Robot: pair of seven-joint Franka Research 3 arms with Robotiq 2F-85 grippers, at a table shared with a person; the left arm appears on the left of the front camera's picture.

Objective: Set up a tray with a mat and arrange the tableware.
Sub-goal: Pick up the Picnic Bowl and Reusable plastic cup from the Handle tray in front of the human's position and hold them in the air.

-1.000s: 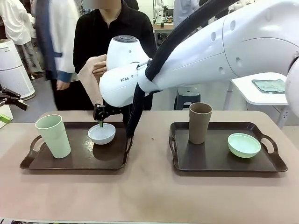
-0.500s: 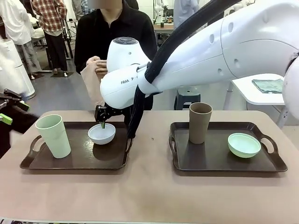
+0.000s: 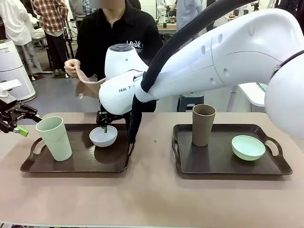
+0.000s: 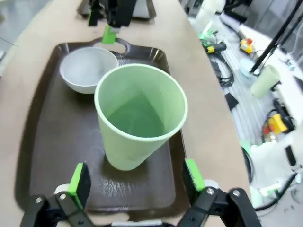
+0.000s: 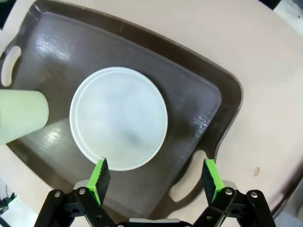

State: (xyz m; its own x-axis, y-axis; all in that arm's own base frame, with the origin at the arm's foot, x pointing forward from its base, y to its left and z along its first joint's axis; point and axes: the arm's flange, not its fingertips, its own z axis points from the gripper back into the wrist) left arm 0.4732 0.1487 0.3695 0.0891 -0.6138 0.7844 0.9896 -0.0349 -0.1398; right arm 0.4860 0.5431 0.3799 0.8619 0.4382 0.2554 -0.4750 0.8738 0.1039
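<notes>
Hovering the right gripper over the left tray, just above the white bowl sitting in that tray's right half near its far edge. Spreading its jaws wide and gripping nothing, with one green pad over the bowl's rim (touching or not, impossible to tell) and the other at the outer edge of the right handle. Poising the left gripper just off the left tray's left end, likewise opened wide and empty, pointing toward the pale green cup without touching it. Finding that cup standing upright in the left tray's left half, apart from the bowl. Finding a second tray off the left tray's right end, separate from it on the same table, carrying the taupe-brown cup upright at the end nearer the left tray and the mint green bowl toward the farther end. Noting a person's hand beyond the left tray's far edge, holding a limp tan cloth well above the table.
</notes>
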